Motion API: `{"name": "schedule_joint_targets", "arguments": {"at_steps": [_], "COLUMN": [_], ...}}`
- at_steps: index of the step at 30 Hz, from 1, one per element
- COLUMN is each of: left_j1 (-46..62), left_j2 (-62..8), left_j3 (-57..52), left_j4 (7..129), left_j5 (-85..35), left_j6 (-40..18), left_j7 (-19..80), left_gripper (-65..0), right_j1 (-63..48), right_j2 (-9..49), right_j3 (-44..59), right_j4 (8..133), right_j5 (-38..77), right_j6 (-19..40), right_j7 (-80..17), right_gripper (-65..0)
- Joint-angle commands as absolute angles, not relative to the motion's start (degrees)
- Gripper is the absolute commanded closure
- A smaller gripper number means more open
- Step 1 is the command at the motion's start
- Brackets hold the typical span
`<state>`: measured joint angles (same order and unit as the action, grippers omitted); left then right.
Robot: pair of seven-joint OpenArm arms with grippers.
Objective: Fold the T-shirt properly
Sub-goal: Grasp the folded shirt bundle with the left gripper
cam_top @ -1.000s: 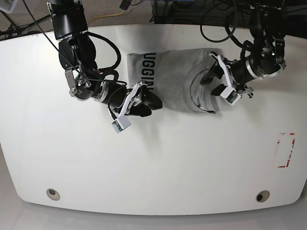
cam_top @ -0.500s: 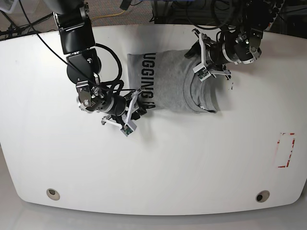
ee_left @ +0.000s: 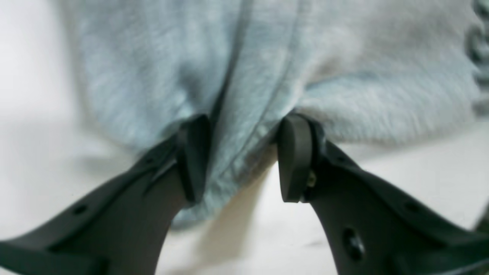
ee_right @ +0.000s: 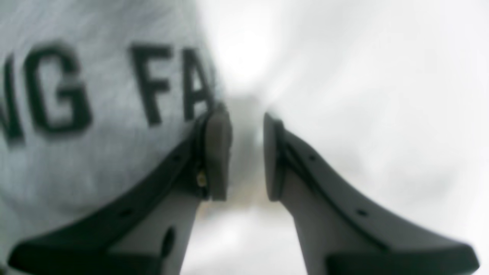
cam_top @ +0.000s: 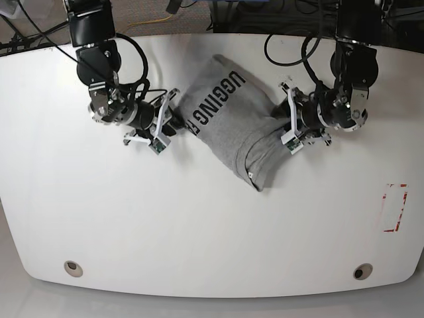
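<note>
T-shirt [cam_top: 228, 122] folded, skewed on table [cam_top: 199, 225] | left gripper [ee_left: 242, 158] pinches its fold | right gripper [ee_right: 246, 152] narrow, seemingly empty, at shirt's edge

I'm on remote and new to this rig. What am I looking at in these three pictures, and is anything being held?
The overhead picture shows two robot arms over a white table with a folded grey T-shirt between them. The other two pictures come from cameras on each wrist, looking along the fingers. The left hand, on the overhead picture's right, has a bunched edge of the shirt between its fingers. The right hand sits at the lettered edge with a narrow gap; the blur hides whether it pinches cloth.
</note>
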<state>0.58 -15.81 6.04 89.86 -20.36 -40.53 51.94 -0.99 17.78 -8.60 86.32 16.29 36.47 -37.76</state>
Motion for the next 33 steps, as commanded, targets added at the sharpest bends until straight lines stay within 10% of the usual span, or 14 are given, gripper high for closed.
{"name": "schedule_joint_targets", "arguments": {"at_steps": [1,24,33], "left_j1": [-3.8,-3.0,0.3], "left_j2": [-16.8,-11.6,-6.1], "left_j3": [5.6,1.2,1.4], "left_j4": [90.8,106.4,105.7], "left_j5": [-19.7,-19.6,-19.6], "left_j6": [-40.0,-40.0,-24.7], "left_j7": [52.4,59.5,59.3], "left_gripper": [-26.2,-27.2,-43.5], "right_j1": [-2.1,-7.9,-8.7], "right_j2": [18.2,3.3,5.4], "right_j3": [-8.4,-24.7,-7.4], "right_j4": [91.0,100.5,103.9], "right_j5": [16.9,0.3,6.5], "right_j6": [36.9,37.0,40.0], "right_j7": [-37.0,-42.1,-42.2], "right_gripper": [-14.0,-14.0,-14.0]}}
